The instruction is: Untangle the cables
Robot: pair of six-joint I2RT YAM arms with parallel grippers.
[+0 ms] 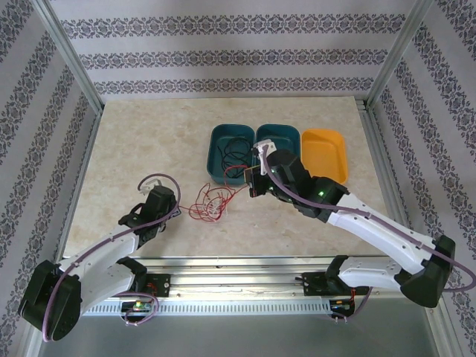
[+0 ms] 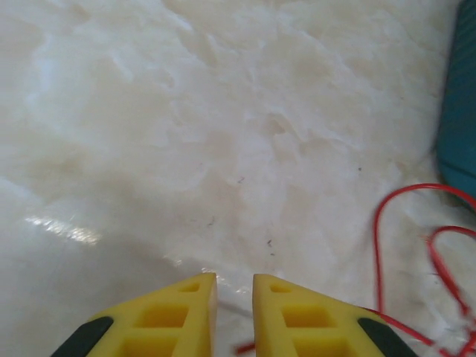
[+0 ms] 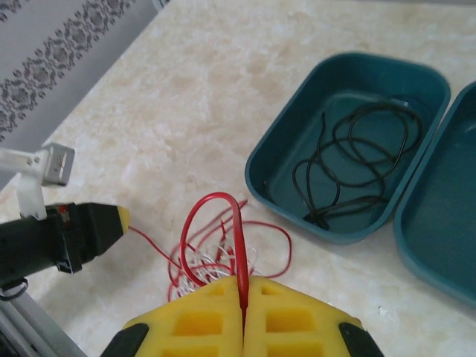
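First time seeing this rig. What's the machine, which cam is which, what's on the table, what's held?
Two robot arms are bolted at the near edge of a marble-look table. The wide picture comes from a fixed camera above and behind them. The other two come from a camera on each wrist.

On the table lies a tangle of red cable with white strands in it. Beyond it are a teal bin holding a coiled black cable, a second teal bin and an orange bin.

The right end effector is shut on a loop of the red cable. The left end effector shows a narrow gap. A red strand runs to its tip, but whether it grips is unclear.
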